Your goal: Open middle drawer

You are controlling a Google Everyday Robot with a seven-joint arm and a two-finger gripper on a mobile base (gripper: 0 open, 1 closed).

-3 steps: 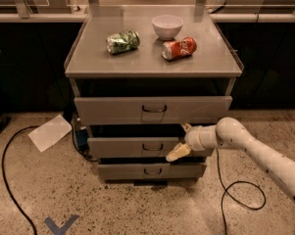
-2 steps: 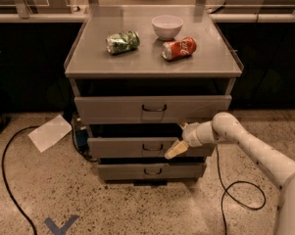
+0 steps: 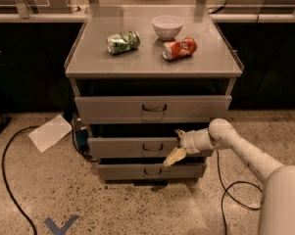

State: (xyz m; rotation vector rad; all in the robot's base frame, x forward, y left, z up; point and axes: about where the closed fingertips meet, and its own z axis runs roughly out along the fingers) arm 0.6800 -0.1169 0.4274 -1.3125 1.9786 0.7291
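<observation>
Camera view: the gripper [image 3: 177, 144] is at the right part of the middle drawer [image 3: 122, 147] of the cart [image 3: 88, 62], jaws spread, one fingertip at the drawer's top edge, the other lying across its front.

One camera carried it all. It sat high, out in front of the cart [image 3: 147, 65], and was tipped well downward. It faced the drawer fronts almost square-on. The framing was mid-range: the whole cart fitted in, its top close to the upper edge and the speckled floor [image 3: 49, 195] running along the bottom. The arm [image 3: 245, 153] came in from the bottom-right corner, big and close to the lens, and thinned as it reached away toward the cart. The gripper [image 3: 175, 146] was at the front of the middle drawer [image 3: 122, 147], just right of its handle and a little below frame centre.
</observation>
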